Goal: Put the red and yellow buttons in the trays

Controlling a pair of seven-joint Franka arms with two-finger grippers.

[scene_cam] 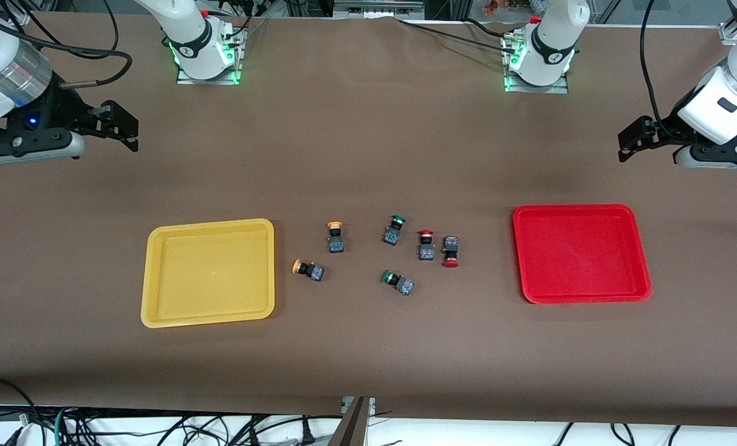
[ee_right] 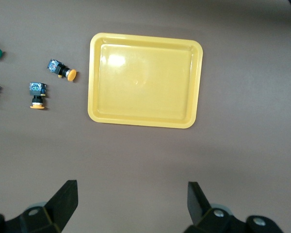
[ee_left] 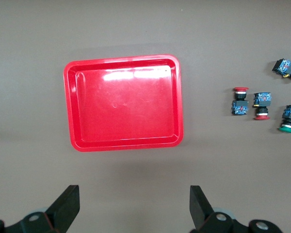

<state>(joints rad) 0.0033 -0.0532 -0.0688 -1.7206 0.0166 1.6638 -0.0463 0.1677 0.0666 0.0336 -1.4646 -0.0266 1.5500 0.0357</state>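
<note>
Two yellow-capped buttons (scene_cam: pixel 335 238) (scene_cam: pixel 308 269) lie on the table beside the empty yellow tray (scene_cam: pixel 208 272). Two red-capped buttons (scene_cam: pixel 426 245) (scene_cam: pixel 450 251) lie together, apart from the empty red tray (scene_cam: pixel 581 254). My left gripper (scene_cam: pixel 630 141) is open and empty, up in the air at its own end of the table; its wrist view shows the red tray (ee_left: pixel 123 102) and red buttons (ee_left: pixel 240 101). My right gripper (scene_cam: pixel 129 129) is open and empty at its own end; its wrist view shows the yellow tray (ee_right: pixel 145 80) and yellow buttons (ee_right: pixel 61 70).
Two green-capped buttons (scene_cam: pixel 394 230) (scene_cam: pixel 398 282) lie among the others in the middle of the brown table. The arm bases (scene_cam: pixel 204 46) (scene_cam: pixel 542 52) stand along the table's edge farthest from the front camera. Cables hang below the nearest edge.
</note>
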